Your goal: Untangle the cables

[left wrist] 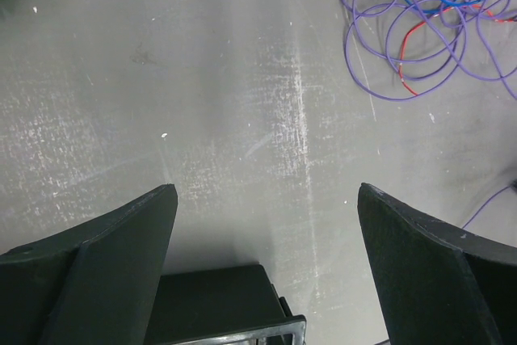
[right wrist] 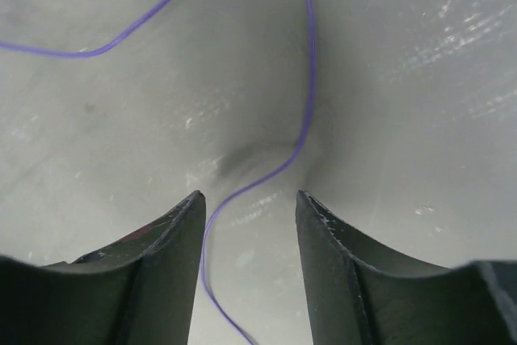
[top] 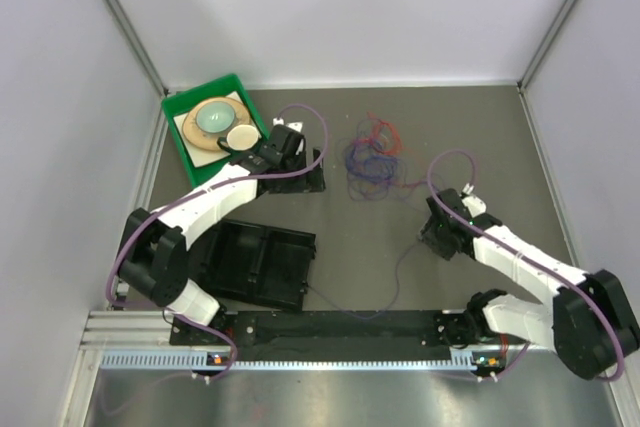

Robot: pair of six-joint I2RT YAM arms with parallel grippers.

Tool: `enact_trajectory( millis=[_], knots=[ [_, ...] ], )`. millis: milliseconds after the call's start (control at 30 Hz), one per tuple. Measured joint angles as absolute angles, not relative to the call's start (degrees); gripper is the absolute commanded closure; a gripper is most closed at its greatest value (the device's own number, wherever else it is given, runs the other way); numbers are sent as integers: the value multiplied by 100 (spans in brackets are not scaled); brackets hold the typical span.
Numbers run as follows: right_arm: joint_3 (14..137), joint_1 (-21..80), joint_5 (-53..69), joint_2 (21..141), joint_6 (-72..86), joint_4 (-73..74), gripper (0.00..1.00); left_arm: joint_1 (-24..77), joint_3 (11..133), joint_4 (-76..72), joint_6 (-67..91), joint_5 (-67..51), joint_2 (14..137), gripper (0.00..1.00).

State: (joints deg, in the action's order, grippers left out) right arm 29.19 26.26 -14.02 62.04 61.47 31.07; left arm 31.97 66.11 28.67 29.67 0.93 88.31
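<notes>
Seems poised for a first pull: straddles a stray purple strand (right wrist: 307, 78) with the unclenched right gripper (right wrist: 249, 195), five o'clock from the tangle of thin red, blue and purple wires (top: 368, 162) on the grey table (top: 340, 237), left gripper (left wrist: 266, 187) spread empty at nine; needs a pinch next.

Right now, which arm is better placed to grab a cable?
Right. The right tool is open with a thin purple wire running between its fingers. The left tool, also open, faces bare grey tabletop; the red, blue and purple wire tangle lies off-centre.
</notes>
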Motion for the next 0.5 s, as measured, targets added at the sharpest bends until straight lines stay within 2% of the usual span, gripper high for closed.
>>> enact_trajectory(
  millis=[67, 100, 133, 167, 333, 500],
  knots=[
    [2926, 2644, -1404, 6475, 6316, 2991, 55, 3197, 6611, 2869, 2967, 95, 8788, 1],
    [2958, 2655, -1409, 6534, 6364, 2904, 62, 3197, 6611, 2869, 2967, 97, 8768, 1],
    [2998, 2676, -1433, 6643, 6427, 2799, 74, 3197, 6608, 2869, 2967, 99, 8739, 1],
    [3030, 2696, -1448, 6722, 6449, 2738, 100, 3197, 6606, 2869, 2969, 104, 8711, 1],
    [3096, 2738, -1664, 6989, 6635, 2598, 100, 3197, 6490, 2864, 2971, 110, 8508, 1],
    [3111, 2665, -2425, 6580, 6455, 2954, 100, 3197, 6254, 2847, 2967, 123, 8278, 1]
  ],
)
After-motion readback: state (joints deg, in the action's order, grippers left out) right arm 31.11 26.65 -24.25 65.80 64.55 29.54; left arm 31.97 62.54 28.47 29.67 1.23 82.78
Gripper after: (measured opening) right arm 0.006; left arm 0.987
